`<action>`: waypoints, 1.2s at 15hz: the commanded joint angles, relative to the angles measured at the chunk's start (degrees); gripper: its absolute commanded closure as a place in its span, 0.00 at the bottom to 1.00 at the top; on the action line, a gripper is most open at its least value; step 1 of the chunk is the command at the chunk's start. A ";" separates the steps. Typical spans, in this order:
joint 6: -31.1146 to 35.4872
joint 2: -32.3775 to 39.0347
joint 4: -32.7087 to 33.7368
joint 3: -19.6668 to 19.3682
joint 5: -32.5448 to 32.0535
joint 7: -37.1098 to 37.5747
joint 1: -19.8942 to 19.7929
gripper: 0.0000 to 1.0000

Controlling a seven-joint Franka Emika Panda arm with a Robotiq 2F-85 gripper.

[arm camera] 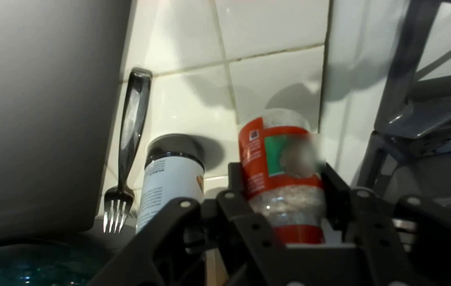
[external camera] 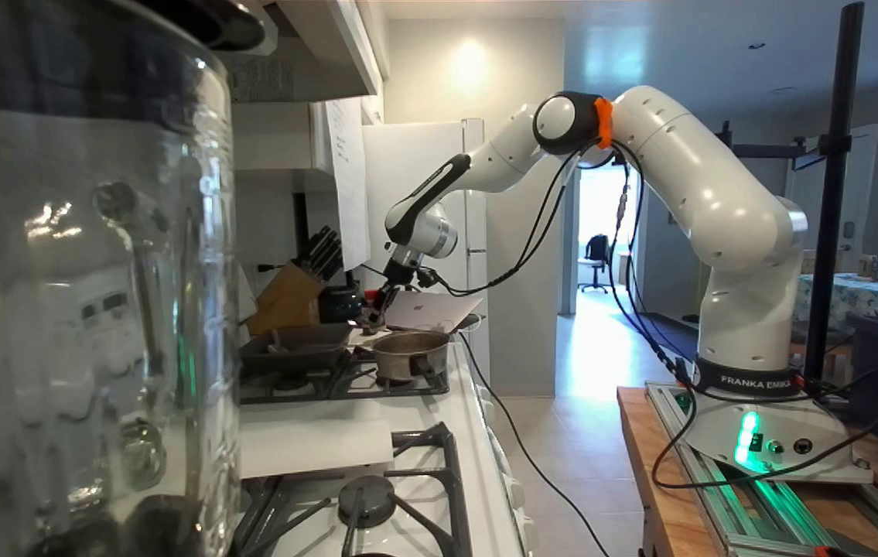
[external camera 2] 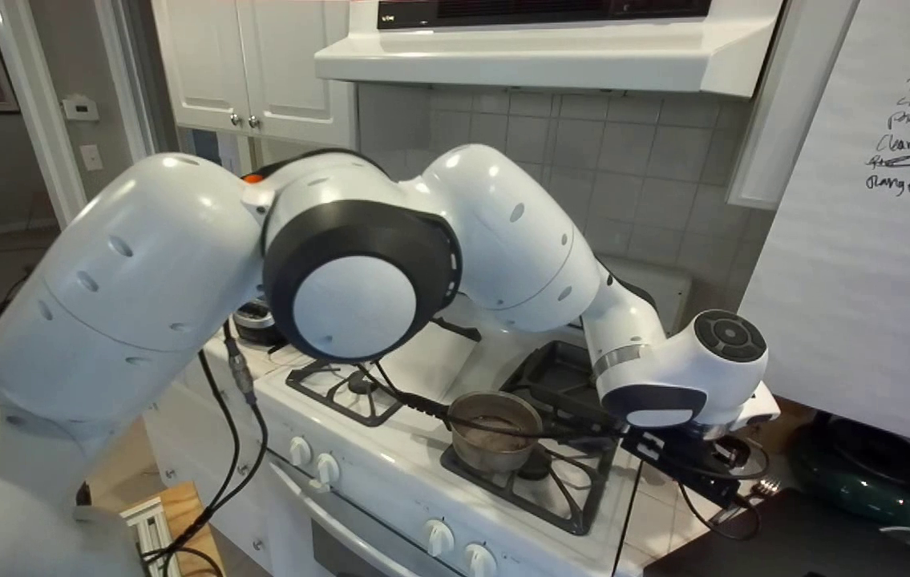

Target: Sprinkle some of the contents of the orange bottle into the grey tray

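Gripper: black, clamped around the orange bottle, 1 finger against each side; lower center to right of the wrist view.
Orange bottle: orange-red label with a green patch, a clear section and a red lower end; long axis roughly top to bottom in the frame; seen against white tiles, contact with them cannot be told.
Grey tray: dark, shallow, rectangular; on the stove, left of center in an exterior view, with the gripper to its upper right.
Saucepan: on the stove, just right of the tray.
Jar: white label, dark cap; just left of the bottle in the wrist view.
Fork: left of the jar, tines toward the bottom of the frame.
Knife block: wooden, above the tray in an exterior view.
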 commanded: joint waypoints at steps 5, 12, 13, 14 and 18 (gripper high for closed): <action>1.60 4.79 4.88 4.96 1.63 -3.35 -3.03 0.77; 1.62 8.27 10.37 5.30 -0.02 -2.55 -1.02 0.77; 2.49 8.84 10.81 5.07 -0.29 -2.53 -0.54 0.77; 3.09 9.44 11.38 4.95 -0.59 -2.66 -0.15 0.77; 4.36 11.13 12.73 4.95 -1.35 -2.37 0.63 0.77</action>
